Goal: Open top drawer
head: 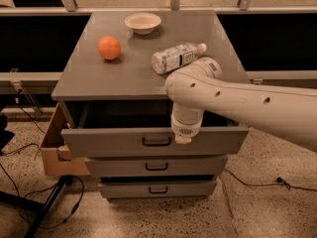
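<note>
– Looking at the top drawer [109,142], why does its front stand forward of the two shorter drawers [198,166] below?

– It stands partway out. A dark gap shows between its front and the cabinet top [94,81], so I judge the opening well under way but not complete.

– And the gripper [183,136]?

– It hangs from the white arm [247,103] at the upper edge of the drawer front, just right of the black loop handle [156,141] and not on it. That placing suggests the pull goes through the front's rim rather than the handle. Whether the gripper is open or closed there I cannot tell, because the wrist hides it.

– Why does the arm reach in from the right?

– Probably to stay low and in front, away from the orange [109,47], the bowl [143,22] and the bottle [176,57] lying on top. The bottle is just behind the wrist, so a lift could nudge it.

– What else could go wrong?

– The hold might slip off the rim. The cardboard box [52,150] sits beside the cabinet's left side, near the drawer's corner, though a straight outward pull should pass it.
</note>
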`<state>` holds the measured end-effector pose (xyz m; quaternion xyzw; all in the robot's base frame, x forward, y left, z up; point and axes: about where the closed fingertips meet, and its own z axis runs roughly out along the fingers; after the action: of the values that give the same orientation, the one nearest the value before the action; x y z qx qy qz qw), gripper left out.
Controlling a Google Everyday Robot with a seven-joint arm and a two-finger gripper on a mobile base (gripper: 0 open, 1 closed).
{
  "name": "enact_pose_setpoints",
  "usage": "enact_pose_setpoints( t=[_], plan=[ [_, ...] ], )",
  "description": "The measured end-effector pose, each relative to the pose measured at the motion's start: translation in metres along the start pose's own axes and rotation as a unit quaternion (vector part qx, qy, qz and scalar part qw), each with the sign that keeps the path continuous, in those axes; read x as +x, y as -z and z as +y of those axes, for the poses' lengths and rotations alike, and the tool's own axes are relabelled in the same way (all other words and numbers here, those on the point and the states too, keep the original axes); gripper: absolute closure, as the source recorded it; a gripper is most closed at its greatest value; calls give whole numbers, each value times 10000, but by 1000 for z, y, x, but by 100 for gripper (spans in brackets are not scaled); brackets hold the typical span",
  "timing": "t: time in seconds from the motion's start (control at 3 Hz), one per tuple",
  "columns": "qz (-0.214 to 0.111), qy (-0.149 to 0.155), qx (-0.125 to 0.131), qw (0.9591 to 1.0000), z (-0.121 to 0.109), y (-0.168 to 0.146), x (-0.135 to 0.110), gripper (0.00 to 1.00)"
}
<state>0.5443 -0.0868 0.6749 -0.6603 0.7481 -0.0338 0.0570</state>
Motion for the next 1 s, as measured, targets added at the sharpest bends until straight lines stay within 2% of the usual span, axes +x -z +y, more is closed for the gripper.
enact_pose_setpoints(
  t=[0.33, 0.67, 1.0],
  plan=[
    [0, 0, 0, 10000, 0, 3, 0, 95],
    [0, 0, 0, 10000, -1, 10, 0, 77],
    [5, 1, -6, 10000, -1, 10, 0, 52]
  ],
)
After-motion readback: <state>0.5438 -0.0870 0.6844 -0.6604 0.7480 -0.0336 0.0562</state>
